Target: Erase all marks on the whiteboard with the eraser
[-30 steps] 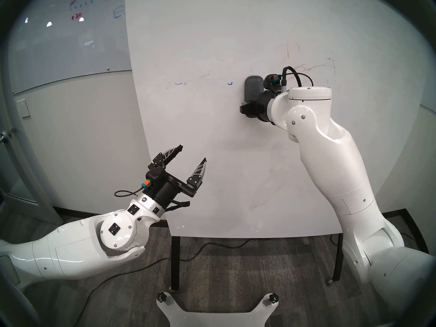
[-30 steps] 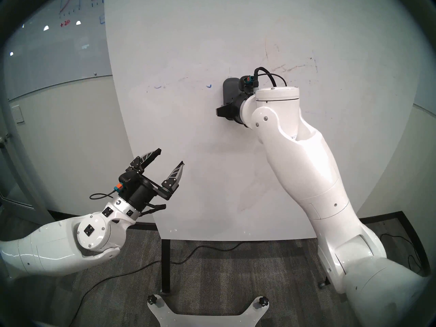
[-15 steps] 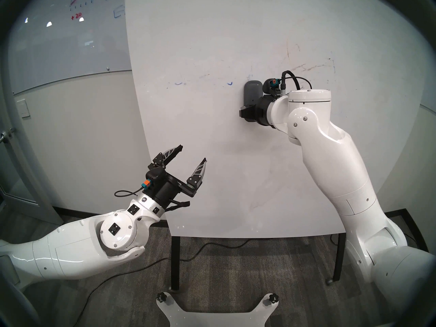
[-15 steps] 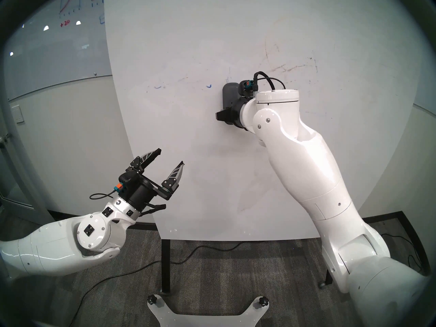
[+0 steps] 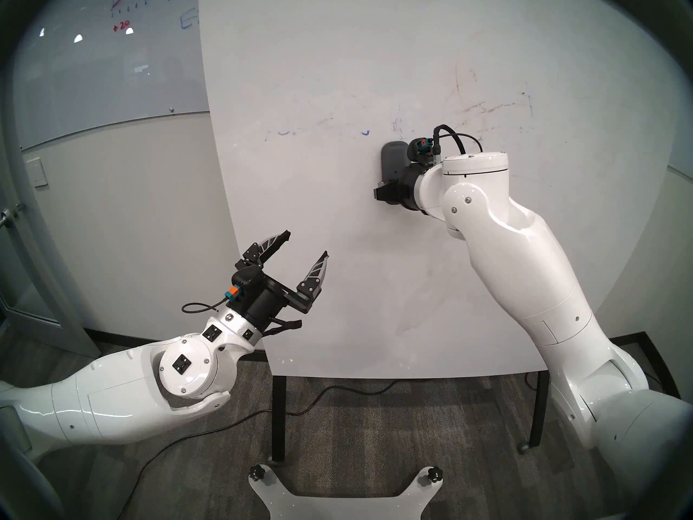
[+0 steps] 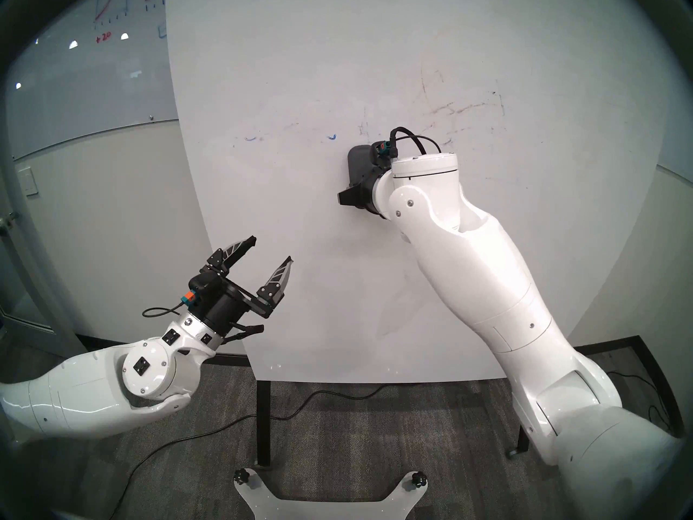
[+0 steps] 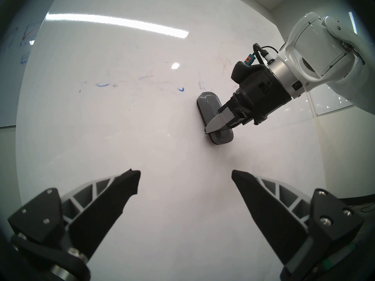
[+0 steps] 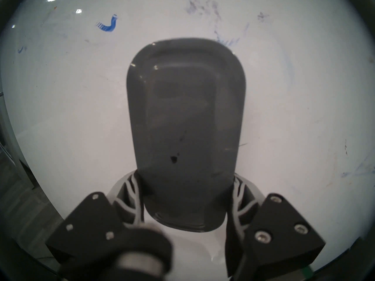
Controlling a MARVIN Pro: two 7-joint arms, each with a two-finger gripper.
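Eraser (image 5: pixel 393 162) lower, leftward on whiteboard (image 5: pixel 337 76)

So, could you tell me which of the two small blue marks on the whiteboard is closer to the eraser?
The hook-shaped blue mark, just up-left of the eraser. The other, a shallow blue curve, sits much farther left on the whiteboard.

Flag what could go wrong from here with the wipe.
1. The right gripper clamps only the lower end of the eraser; the upper end could pivot or lift off the whiteboard.
2. The eraser sits below the blue remnants and faint brown strokes; these could get missed.
3. Its pad may only smear them.
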